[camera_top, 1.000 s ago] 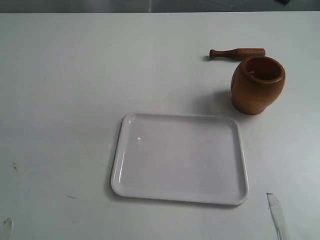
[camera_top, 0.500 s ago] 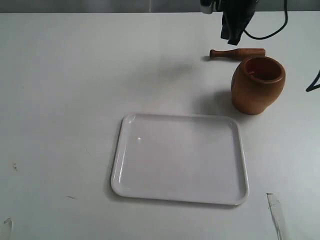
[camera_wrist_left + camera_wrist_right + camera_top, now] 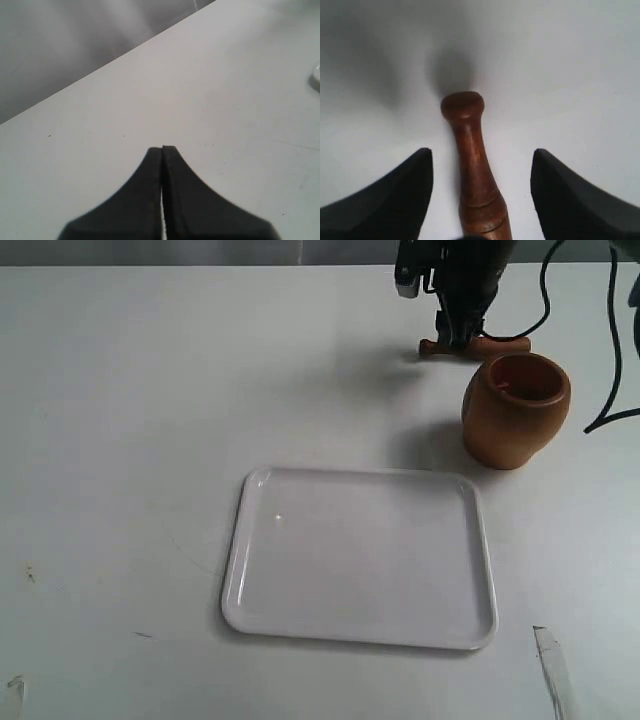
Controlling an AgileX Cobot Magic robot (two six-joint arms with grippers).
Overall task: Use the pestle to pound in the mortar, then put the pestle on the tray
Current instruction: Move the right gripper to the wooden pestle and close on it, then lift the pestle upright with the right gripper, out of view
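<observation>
Two fingers [image 3: 385, 195] straddle the pestle [image 3: 475, 175], not touching.

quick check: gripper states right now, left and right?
Left gripper: closed, holding nothing.
Right gripper: open, straddling the pestle, not gripping it yet.
</observation>
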